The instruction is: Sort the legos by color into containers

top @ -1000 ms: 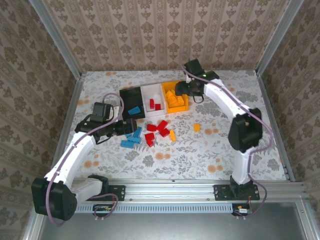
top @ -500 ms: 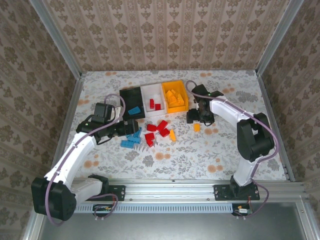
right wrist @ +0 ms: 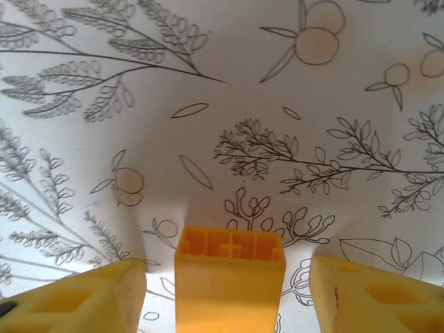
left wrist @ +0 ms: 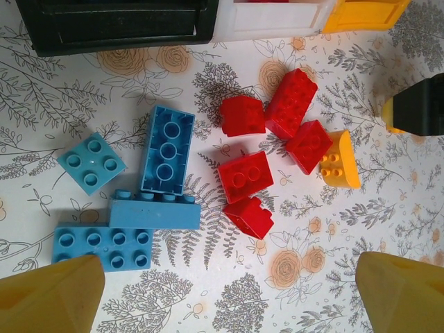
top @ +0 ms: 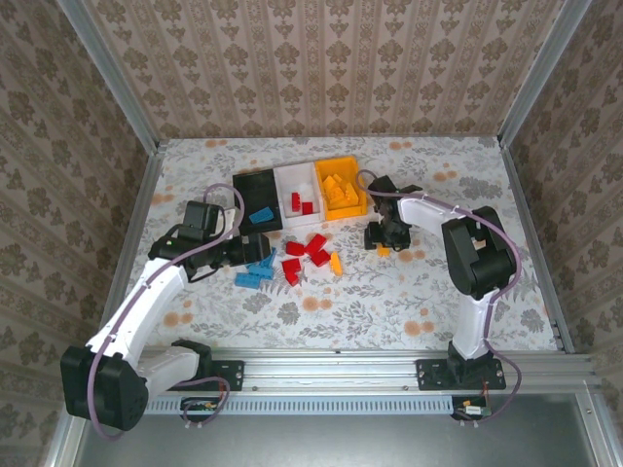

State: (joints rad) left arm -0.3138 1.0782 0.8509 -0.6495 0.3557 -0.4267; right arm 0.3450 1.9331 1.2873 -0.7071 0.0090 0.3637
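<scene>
The left arm reaches from the table's near edge toward its middle; the left gripper (top: pixel 255 249) hovers above the table, jaws spread wide. The right arm is folded, wrist pointing down right of centre; the right gripper (top: pixel 382 240) has its jaws parted.

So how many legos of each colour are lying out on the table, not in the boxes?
Blue legos: 4
Red legos: 5
Orange legos: 2
Total: 11 loose on the table
</scene>
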